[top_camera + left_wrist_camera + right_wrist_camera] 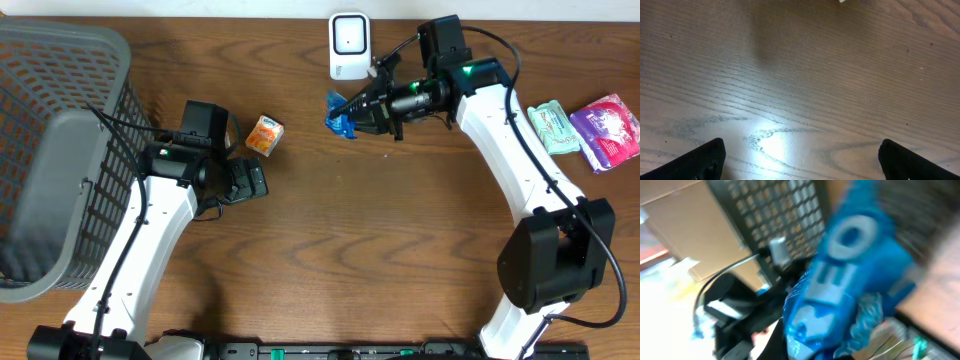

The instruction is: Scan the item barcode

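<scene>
Right tool (360, 108), upper centre of the overhead frame: clamped shut on the blue packet (340, 113), held just below and left of the white scanner (349, 45). The packet fills the right wrist view, blurred. Left tool (252, 182), left of centre: jaws wide, holding nothing, over bare worktop (330, 250), small orange box (265, 135) near, just above it in frame.
</scene>
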